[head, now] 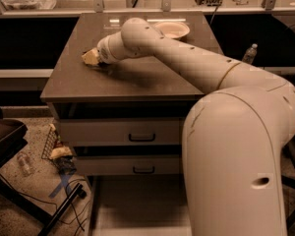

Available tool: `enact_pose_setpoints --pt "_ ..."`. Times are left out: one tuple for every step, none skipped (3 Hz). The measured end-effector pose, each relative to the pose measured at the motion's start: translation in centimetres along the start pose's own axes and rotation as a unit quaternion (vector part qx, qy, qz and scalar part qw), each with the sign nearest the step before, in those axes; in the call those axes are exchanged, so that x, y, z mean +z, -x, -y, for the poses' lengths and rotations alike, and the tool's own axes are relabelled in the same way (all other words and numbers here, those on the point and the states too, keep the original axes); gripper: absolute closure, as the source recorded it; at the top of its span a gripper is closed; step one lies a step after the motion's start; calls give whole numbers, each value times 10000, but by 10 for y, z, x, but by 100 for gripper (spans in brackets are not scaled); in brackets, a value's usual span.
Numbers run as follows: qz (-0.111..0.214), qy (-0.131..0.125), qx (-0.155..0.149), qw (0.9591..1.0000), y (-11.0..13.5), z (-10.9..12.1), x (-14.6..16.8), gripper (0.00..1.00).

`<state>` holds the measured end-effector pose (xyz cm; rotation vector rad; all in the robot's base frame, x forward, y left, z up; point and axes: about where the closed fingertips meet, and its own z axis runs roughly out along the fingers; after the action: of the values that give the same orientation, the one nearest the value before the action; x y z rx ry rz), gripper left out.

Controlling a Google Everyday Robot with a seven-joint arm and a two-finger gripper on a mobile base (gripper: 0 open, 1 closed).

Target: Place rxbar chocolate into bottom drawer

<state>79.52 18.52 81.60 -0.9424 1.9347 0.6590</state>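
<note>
Hand [92,57] sits low at the left of the worktop [137,85]. Its state cannot be told, and the rxbar chocolate is presumably hidden beneath it. Advisable: confirm grip, lift clear, then lower into the open bottom drawer [137,203].

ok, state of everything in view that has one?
bottom drawer: pulled open, visible floor bare
middle drawer: shut
top drawer: shut
bowl: upright on the cabinet top
end effector: low over the cabinet top's left side
</note>
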Motion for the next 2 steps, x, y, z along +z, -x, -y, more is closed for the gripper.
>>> enact_pose_setpoints --pt "-1 0 -1 10000 1 0 0 100" --pt "-1 0 -1 10000 1 0 -1 100"
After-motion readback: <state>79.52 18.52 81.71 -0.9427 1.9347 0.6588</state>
